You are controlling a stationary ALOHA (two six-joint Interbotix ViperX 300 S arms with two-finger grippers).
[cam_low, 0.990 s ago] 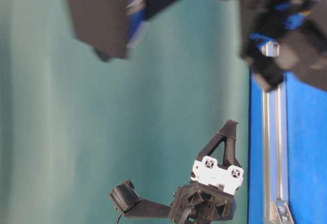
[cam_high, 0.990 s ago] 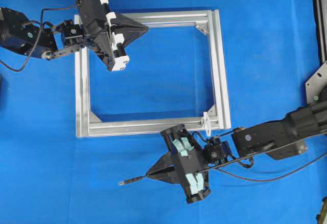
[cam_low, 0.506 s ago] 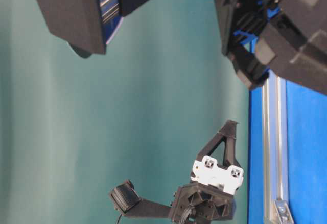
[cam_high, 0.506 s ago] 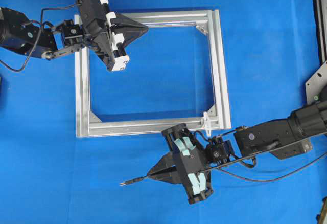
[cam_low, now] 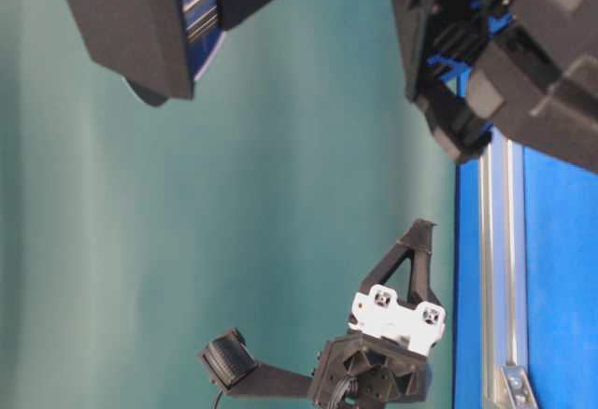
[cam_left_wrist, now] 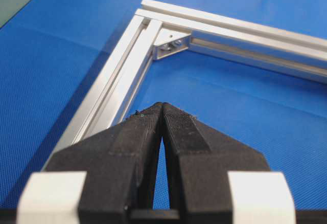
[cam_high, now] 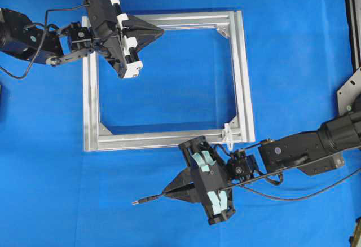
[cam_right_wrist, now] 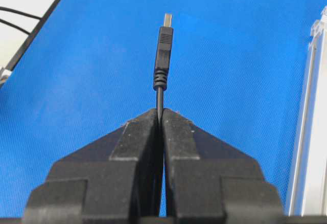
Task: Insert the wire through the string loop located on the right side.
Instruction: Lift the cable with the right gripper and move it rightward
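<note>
The wire (cam_high: 148,198) is a thin black cable. Its metal-tipped plug (cam_right_wrist: 163,50) sticks out ahead of my right gripper (cam_high: 164,192), which is shut on the wire just behind the plug. This gripper hovers over blue cloth, below the silver frame's bottom rail (cam_high: 158,140), pointing left. The white string loop (cam_high: 228,136) stands at the frame's lower right corner, behind and to the right of the right gripper's tips. My left gripper (cam_high: 162,31) is shut on nothing, over the frame's top left corner. The loop does not show in either wrist view.
The rest of the wire trails right under the right arm (cam_high: 293,193). A corner bracket (cam_left_wrist: 169,45) sits ahead of the left gripper (cam_left_wrist: 162,106). The frame's rail (cam_right_wrist: 306,147) runs along the right gripper's (cam_right_wrist: 160,112) right side. Dark equipment stands at the right edge (cam_high: 351,89).
Over the first half second my right gripper shifted slightly right and down with the wire; since then it has held still. The left arm has not moved.
</note>
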